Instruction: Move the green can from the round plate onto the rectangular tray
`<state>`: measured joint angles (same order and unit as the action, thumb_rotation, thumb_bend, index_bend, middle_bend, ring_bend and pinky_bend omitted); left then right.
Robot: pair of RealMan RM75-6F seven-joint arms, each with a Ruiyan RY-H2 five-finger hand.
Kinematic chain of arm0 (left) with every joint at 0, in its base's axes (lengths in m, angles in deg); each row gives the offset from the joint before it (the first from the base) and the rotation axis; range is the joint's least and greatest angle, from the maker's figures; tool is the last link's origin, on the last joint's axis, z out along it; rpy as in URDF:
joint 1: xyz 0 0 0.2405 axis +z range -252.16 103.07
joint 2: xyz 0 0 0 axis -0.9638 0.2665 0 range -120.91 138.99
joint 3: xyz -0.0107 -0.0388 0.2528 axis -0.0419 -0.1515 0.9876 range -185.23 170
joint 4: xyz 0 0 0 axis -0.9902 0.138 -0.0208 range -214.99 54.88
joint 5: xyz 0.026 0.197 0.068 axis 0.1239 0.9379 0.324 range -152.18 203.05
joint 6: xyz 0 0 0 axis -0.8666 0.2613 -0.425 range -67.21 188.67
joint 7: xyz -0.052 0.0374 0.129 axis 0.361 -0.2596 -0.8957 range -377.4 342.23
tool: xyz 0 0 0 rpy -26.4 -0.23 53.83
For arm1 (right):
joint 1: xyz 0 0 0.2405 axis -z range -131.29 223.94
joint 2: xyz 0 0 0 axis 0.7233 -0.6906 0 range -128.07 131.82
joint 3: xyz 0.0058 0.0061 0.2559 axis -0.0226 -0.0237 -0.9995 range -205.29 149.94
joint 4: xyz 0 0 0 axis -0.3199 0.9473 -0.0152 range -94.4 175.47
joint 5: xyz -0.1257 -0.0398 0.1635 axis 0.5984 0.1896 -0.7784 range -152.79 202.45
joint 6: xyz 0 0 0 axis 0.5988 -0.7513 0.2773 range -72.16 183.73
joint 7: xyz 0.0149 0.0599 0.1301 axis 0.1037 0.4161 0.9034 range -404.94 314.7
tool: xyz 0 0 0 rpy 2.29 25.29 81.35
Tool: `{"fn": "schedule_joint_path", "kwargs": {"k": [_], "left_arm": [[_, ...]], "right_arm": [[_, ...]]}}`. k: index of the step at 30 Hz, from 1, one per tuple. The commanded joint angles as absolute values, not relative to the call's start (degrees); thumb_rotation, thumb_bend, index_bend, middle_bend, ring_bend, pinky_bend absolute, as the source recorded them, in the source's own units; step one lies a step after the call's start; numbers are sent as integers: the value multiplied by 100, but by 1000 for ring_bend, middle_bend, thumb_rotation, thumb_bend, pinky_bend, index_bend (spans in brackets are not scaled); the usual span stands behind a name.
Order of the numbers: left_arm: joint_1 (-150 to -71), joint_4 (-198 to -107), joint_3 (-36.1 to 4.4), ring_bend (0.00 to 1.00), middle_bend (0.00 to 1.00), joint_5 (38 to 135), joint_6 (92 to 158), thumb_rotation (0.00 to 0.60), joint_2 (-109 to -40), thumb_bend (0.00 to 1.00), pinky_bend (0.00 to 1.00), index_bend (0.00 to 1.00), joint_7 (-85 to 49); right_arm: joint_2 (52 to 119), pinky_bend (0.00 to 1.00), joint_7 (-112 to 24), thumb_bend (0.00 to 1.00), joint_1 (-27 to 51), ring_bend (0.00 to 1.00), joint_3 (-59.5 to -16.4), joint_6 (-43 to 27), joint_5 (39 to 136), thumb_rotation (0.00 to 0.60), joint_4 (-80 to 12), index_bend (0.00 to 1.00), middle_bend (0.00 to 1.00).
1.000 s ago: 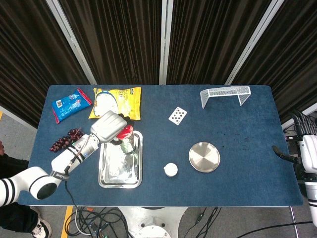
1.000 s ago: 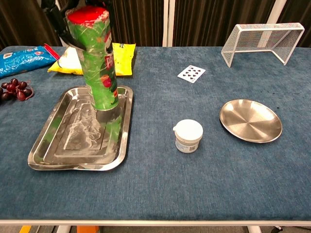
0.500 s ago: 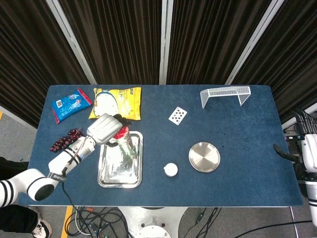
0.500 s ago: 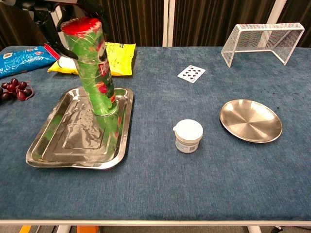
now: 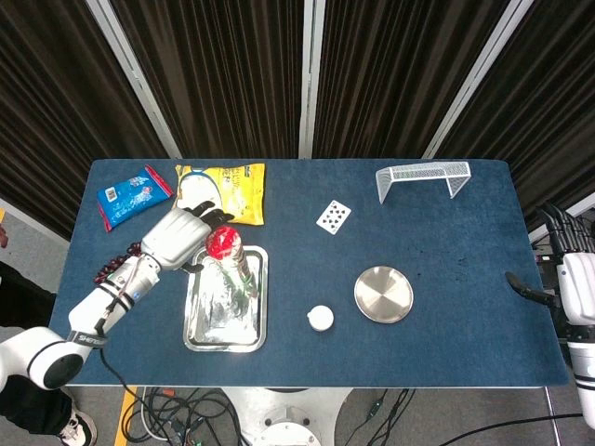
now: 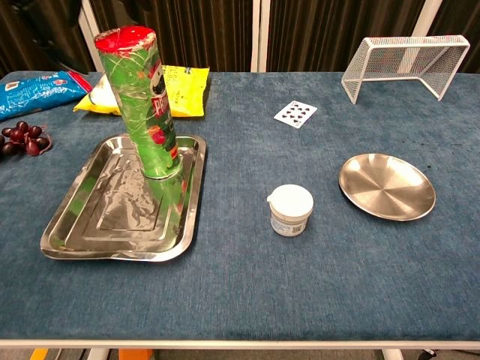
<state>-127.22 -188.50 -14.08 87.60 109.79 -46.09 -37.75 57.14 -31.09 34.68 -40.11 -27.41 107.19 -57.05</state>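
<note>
The tall green can (image 6: 141, 105) with a red lid (image 5: 222, 242) stands upright on the rectangular steel tray (image 6: 90, 217), near its far right part. My left hand (image 5: 177, 237) hovers just left of the can in the head view, fingers spread and apart from it; the chest view shows only its dark fingers, at the top left. The round plate (image 6: 386, 185) lies bare at the right (image 5: 383, 294). My right hand (image 5: 567, 269) hangs off the table's right edge, holding nothing.
A small white jar (image 6: 291, 209) stands between tray and plate. Yellow snack bag (image 6: 180, 90), blue packet (image 6: 34, 88) and dark grapes (image 6: 22, 139) lie at the far left. Playing card (image 6: 295, 113) and white wire goal (image 6: 405, 64) sit at the back.
My left hand has let go of the can and drawn back to the left, still partly in the chest view. The can now stands alone on the tray.
</note>
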Motion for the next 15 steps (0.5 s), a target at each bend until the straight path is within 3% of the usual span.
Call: {"fn": "schedule_joint_path", "kwargs": {"k": [1,8,15], "left_arm": [[-12229,-18984,-1312,105,159,8666,11679,600,-4428,108,427,125,-3816],[-11189,-18870,-881,105,159,8711,12804,600,-4631,108,406,125,-3813],[-10237,-18154,-564,105,167,9627,13870,600,-5311,108,372,150,-3247]], "right_arm": [[5743,69,-3222,136,3449,0,-3983,-2816,10860,600,-5748,0,0],[5793,77,-3982,136,3207,0,-3628,-2281,11293,600,-6031,0,17],[6160,158,-5255,137,2662,0,-3362,-1247,11455,600,-6540,0,102]]}}
